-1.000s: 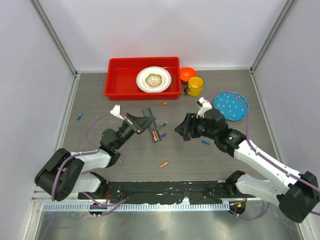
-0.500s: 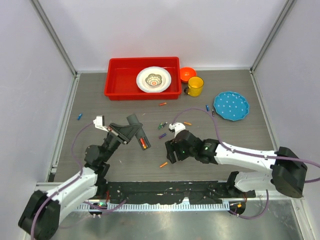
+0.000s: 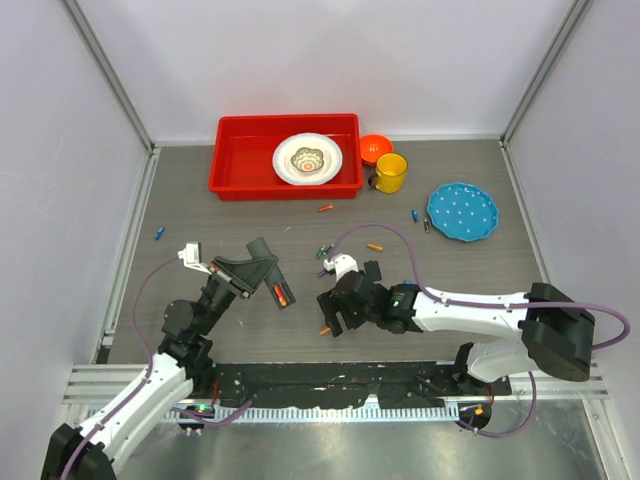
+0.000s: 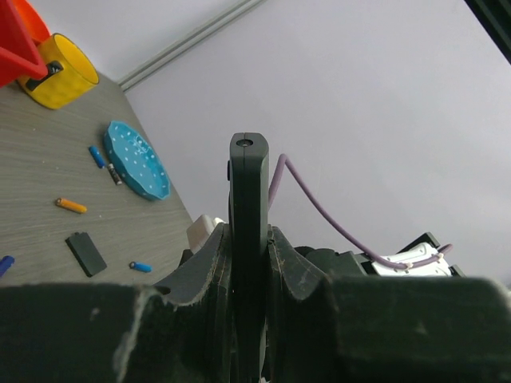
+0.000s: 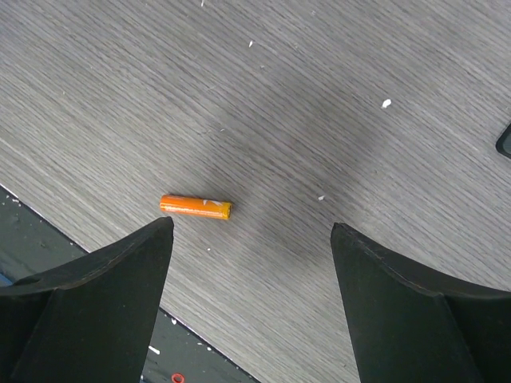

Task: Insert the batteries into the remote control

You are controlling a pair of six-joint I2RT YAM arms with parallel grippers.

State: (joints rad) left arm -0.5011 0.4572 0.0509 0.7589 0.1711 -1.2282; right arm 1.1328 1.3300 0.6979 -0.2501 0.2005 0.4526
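Left wrist view shows the remote control (image 4: 246, 179) standing edge-on, lifted off the table, with the left gripper (image 4: 247, 239) clamped tight on its two flat sides. In the top external view the same remote control (image 3: 276, 286) hangs over the near left part of the table (image 3: 200, 210), slanting down toward the right, and a red battery (image 3: 281, 293) shows in its slot near the lower end. Its small flat black cover (image 4: 85, 253) lies on the table by itself.

Just right of the remote, the right gripper (image 3: 330, 312) points down at the table with its claw spread wide and nothing in it. An orange battery (image 5: 196, 207) lies flat on the wood below, nearer the left-hand finger (image 5: 104, 279) in that view and touching neither one. It lies close to the near edge of the table.

More batteries are scattered further out: another orange one (image 3: 374, 246), a green cluster (image 3: 325, 248), a blue one (image 3: 159, 233) far left, and one (image 3: 414, 214) beside the blue dotted plate (image 3: 462, 211). At the back stand a red tray (image 3: 230, 165) holding a white plate (image 3: 307, 158), and, outside the tray, an orange bowl (image 3: 375, 148) and a yellow mug (image 3: 390, 172).
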